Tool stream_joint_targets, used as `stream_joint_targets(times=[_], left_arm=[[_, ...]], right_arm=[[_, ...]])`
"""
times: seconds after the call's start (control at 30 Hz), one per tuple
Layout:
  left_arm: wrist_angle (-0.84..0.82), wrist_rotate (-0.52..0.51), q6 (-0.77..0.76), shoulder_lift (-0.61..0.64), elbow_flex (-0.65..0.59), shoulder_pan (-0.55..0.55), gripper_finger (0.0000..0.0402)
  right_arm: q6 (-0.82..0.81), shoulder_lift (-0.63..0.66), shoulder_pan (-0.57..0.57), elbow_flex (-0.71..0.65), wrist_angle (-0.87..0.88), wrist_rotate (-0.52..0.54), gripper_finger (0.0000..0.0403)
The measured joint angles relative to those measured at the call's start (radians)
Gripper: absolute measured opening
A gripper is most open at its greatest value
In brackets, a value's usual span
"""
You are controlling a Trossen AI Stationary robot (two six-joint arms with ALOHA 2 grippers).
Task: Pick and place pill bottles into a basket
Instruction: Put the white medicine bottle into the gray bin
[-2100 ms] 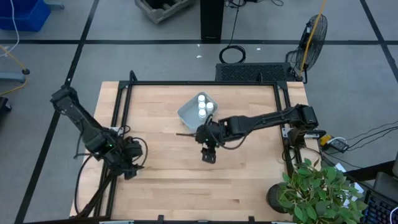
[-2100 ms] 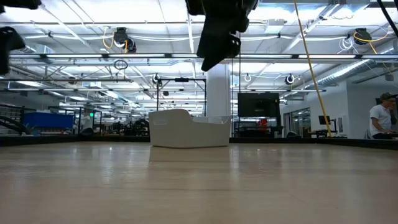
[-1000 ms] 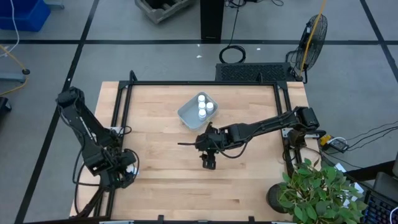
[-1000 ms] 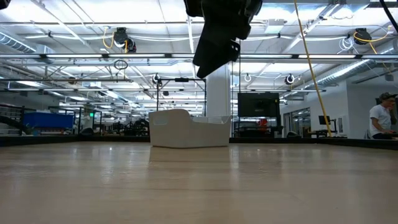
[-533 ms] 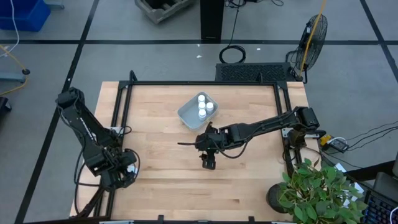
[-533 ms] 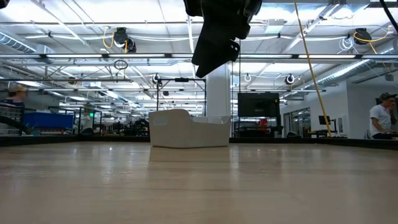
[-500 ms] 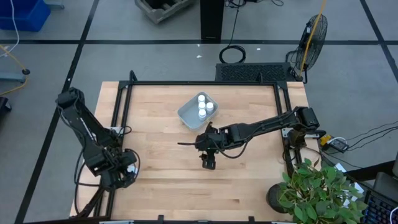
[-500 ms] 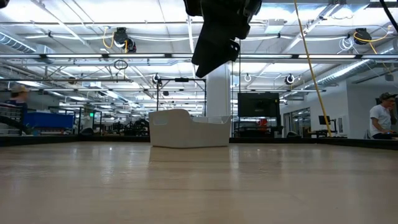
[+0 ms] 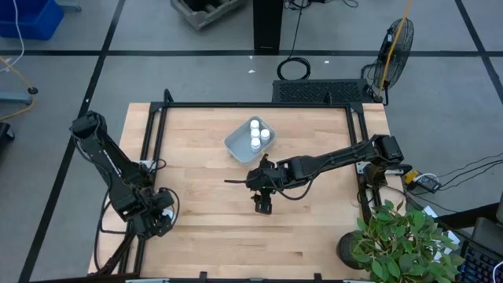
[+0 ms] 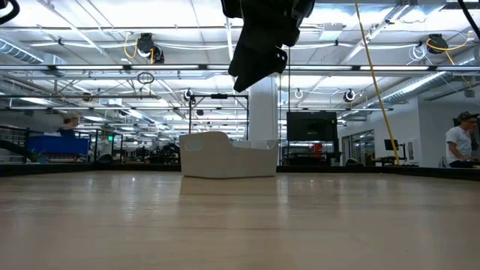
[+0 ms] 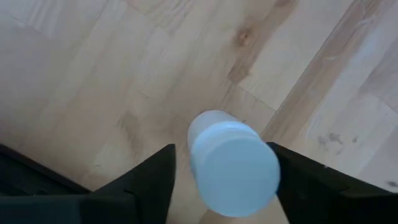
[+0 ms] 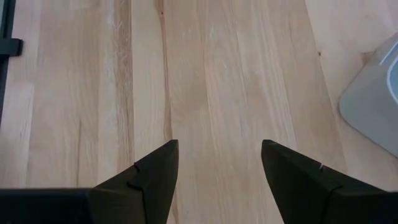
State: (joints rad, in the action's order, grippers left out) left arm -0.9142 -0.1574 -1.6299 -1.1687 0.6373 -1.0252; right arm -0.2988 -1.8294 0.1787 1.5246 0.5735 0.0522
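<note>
A white pill bottle (image 11: 233, 165) stands upright on the wood near the table's near left corner. My left gripper (image 11: 221, 149) points down over it, open, with one finger on each side of the bottle. In the high view this gripper (image 9: 153, 218) is close to the left frame rail. The pale basket (image 9: 249, 140) sits at the far middle of the table with four white bottles (image 9: 257, 134) upright in it. My right gripper (image 9: 263, 204) hangs open above bare wood, nearer than the basket (image 10: 227, 156), with nothing between its fingers (image 12: 155, 174). My left gripper comes at the bottle from above, fingers pointing down. One finger (image 11: 298, 180) stands right beside the bottle's side; I cannot tell whether it touches. Between the other finger (image 11: 152, 180) and the bottle a strip of wood shows. The bottle stands on the table.
A black frame rail (image 9: 149, 134) runs around the table's edges, and my left gripper is close to its left side. A potted plant (image 9: 401, 244) stands at the near right corner and a fan (image 9: 391, 49) beyond the far right. People show far off in the room (image 10: 459, 142).
</note>
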Motion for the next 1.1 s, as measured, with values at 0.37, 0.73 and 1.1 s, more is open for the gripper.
stream_joint_targets(times=[0.37, 0.73, 1.1], left_arm=[[0.001, -0.159, 0.138, 0.01, 0.0, 0.045, 0.0167], [0.043, -0.288, 0.374, 0.076, 0.0, 0.21, 0.0167], [0.301, -0.219, 0.839, 0.13, 0.002, 0.526, 0.0167]], right_arm=[[0.1, 0.002, 0.013, -0.015, -0.043, 0.007, 0.0219], [0.105, 0.016, 0.001, -0.206, -0.266, -0.002, 0.0215], [0.109, 0.315, -0.038, -0.655, -0.76, -0.031, 0.018]])
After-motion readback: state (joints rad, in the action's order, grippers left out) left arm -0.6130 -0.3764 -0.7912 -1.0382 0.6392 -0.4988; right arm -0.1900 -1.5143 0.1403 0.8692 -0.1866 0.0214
